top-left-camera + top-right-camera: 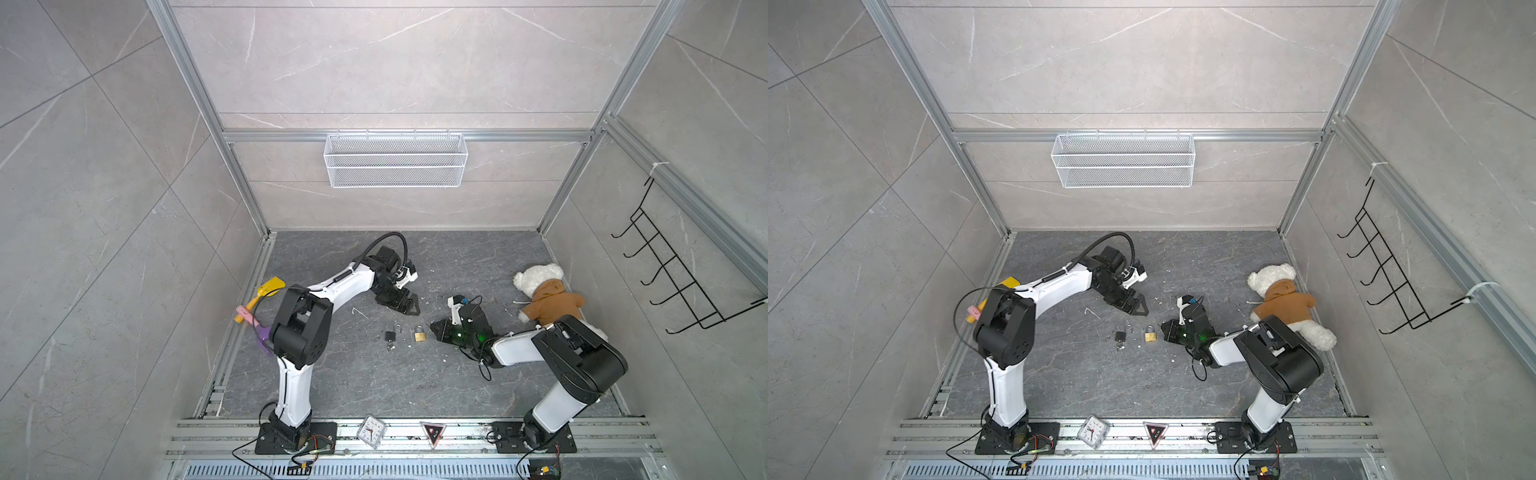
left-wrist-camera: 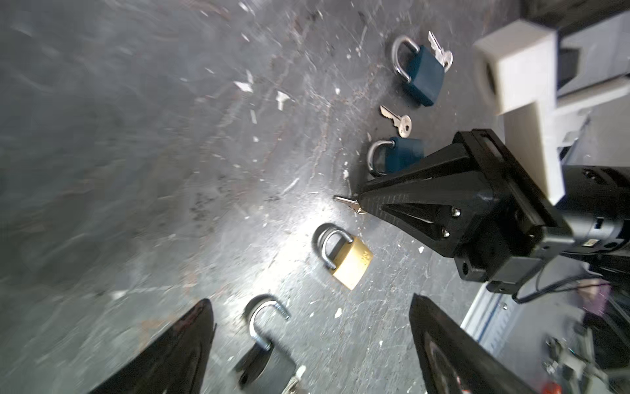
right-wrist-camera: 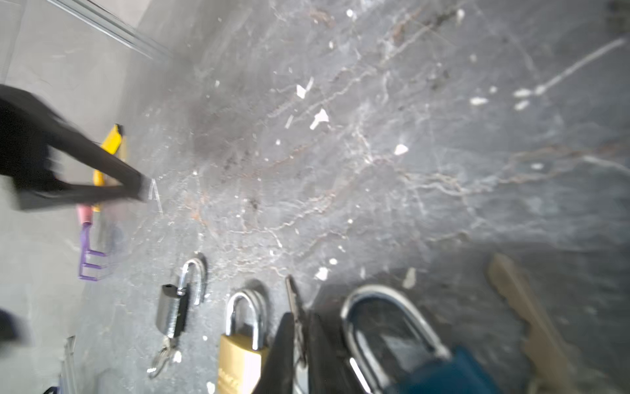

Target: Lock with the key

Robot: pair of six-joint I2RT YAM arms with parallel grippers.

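A small silver key is pinched at the tips of the right gripper, the jaws nearly together and the blade pointing outward, probably so that a keyhole can be met; the left gripper is held wide and empty near the black padlock, whose shackle is sprung open, perhaps to steady it; a brass padlock is seen lying between them

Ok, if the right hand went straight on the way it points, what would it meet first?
Likely only bare floor. The key in the right hand points past the brass padlock, which lies beside it, not ahead; depth is unclear.
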